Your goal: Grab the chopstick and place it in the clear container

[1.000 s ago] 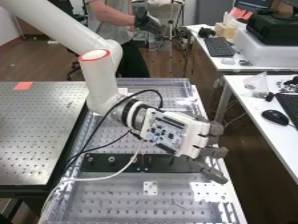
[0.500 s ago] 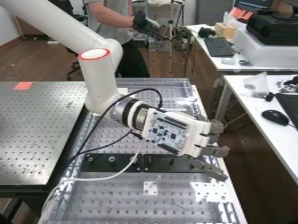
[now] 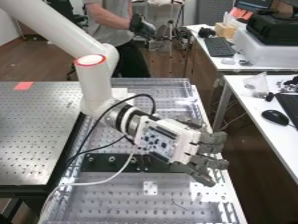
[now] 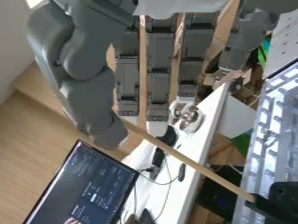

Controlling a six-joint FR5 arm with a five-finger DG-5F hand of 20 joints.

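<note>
One hand (image 3: 193,146) is hanging over the right-hand side of the perforated metal bench (image 3: 110,202), and the white arm (image 3: 97,82) is coming in from the upper left. Its fingers (image 4: 159,65) are staying fairly straight while the thumb (image 4: 83,97) is bending in toward them, so the hand is mostly closing at the fingertips. It is not pinching the chopstick (image 4: 189,161); the wood is emerging beside the thumb's tip. The stick is sloping away from there through the air, and its other end is meeting a dark piece in the wrist view; whether they are touching, I cannot tell. A circuit board (image 3: 159,140) is sitting on the hand's white housing. Beneath the arm, a black plate (image 3: 106,163) is lying across the bench, with a white cable (image 3: 100,182) looping over it and a black cable (image 3: 110,106) arching above. Off to the side, a white table (image 3: 265,141) is holding a computer mouse (image 3: 275,117), and a red patch (image 3: 23,86) is lying on the neighbouring metal table (image 3: 33,135)
</note>
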